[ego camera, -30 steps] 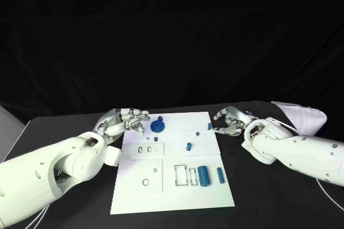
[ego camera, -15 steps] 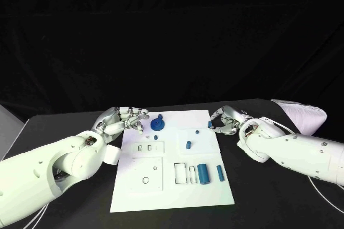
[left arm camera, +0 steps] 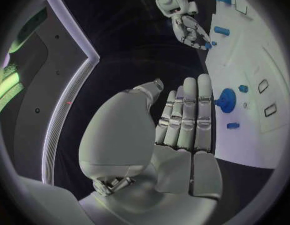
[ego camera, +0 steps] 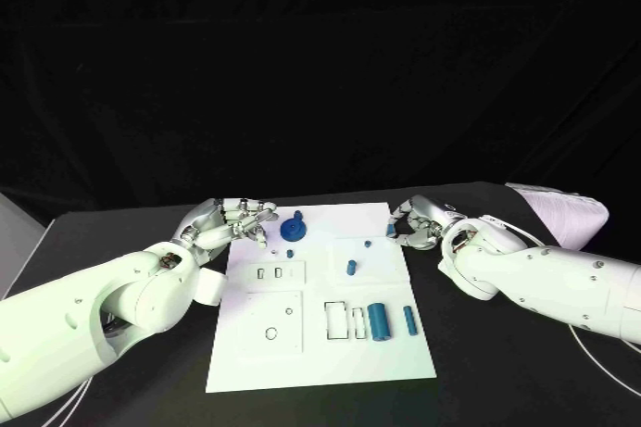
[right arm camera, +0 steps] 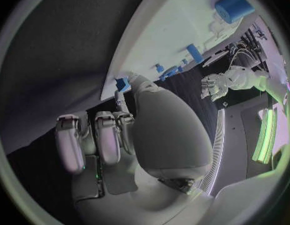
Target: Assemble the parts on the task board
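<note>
Flanking the white rectangular task board, both silver hands sit at its far corners, which for the right one reads as staging to work the loose parts in the far half.

Left hand: at the board's far-left edge, fingers straight and side by side in the left wrist view, nothing in them. It's near the blue round disc-shaped part but idle, not touching.

Right hand: at the far-right edge, fingers curled in. A small blue piece sits right at its fingertips on the board edge; can't tell if it's pinched or just touched, since the palm covers the contact in the right wrist view.

Other parts: short blue peg mid-board, fat blue cylinder and thin blue bar beside the rectangular slots on the near right. None seated as far as I can judge.

Hard to read: tiny blue bits near the disc, shapes unclear.
</note>
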